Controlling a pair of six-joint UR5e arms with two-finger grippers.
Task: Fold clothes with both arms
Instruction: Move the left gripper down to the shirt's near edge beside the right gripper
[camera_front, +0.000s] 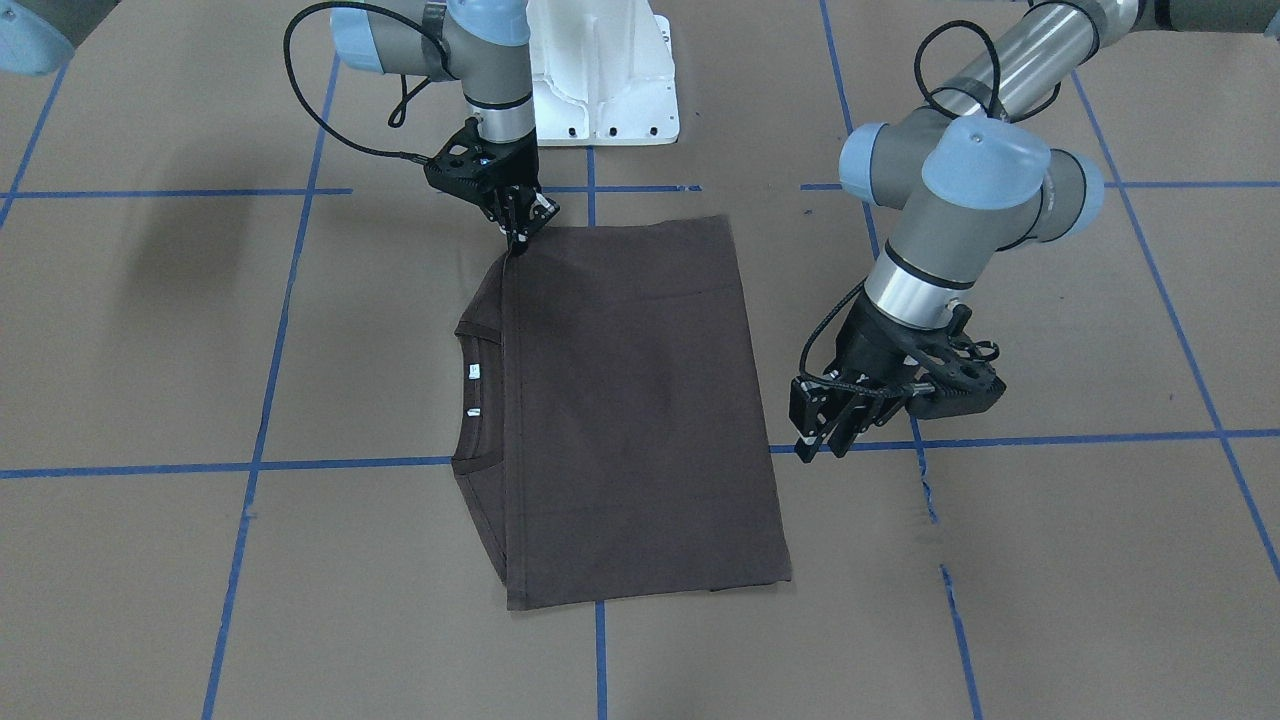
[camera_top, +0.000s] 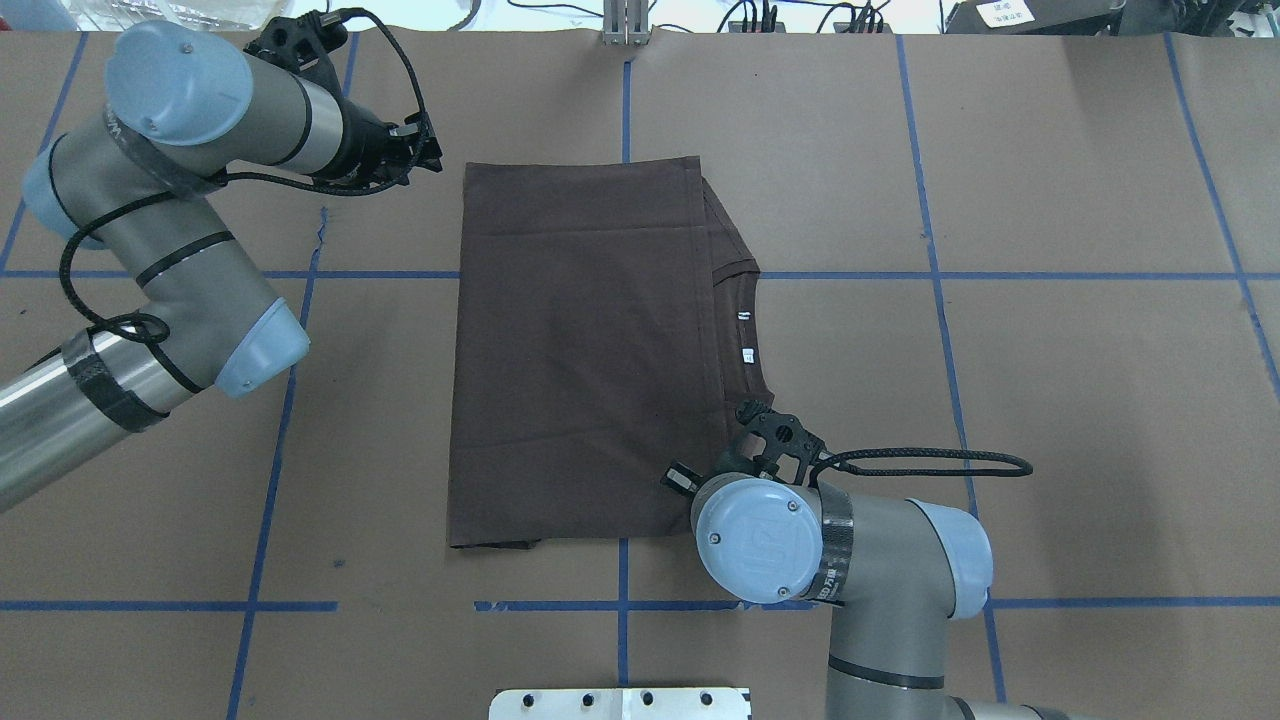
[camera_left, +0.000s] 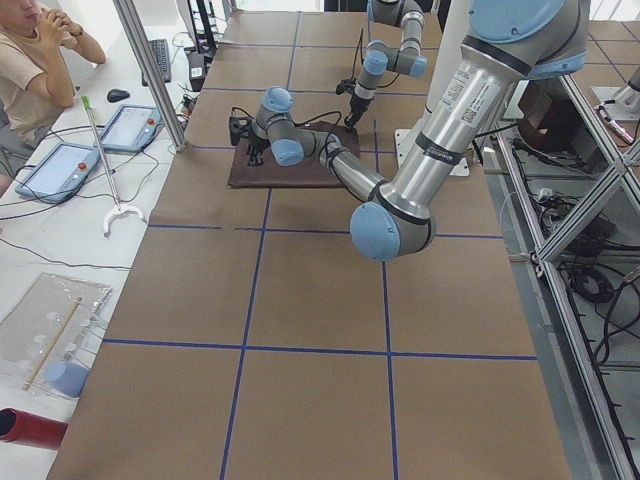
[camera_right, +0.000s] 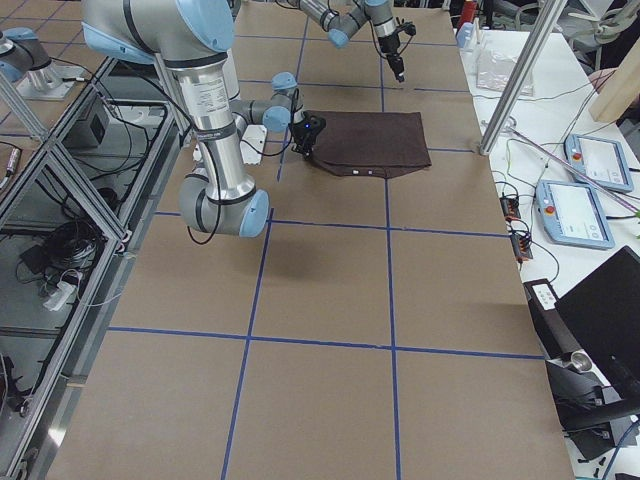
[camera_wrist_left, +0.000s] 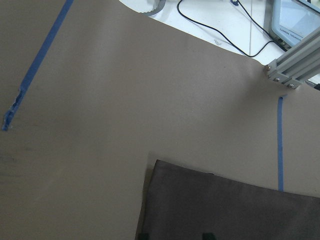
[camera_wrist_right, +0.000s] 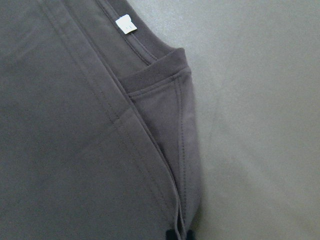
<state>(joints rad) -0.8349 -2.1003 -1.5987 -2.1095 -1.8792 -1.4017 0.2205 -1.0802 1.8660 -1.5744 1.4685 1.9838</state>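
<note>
The right end effector was clamped shut on the T-shirt, at its corner nearest the robot on the collar end. The left end effector hung with its fingers apart and nothing between them, just off the shirt's opposite end. The brown counter, crossed by blue tape lines, carried the dark brown shirt folded flat into a rectangle. Its ribbed collar stuck out past the fold, with two white labels inside.
</note>
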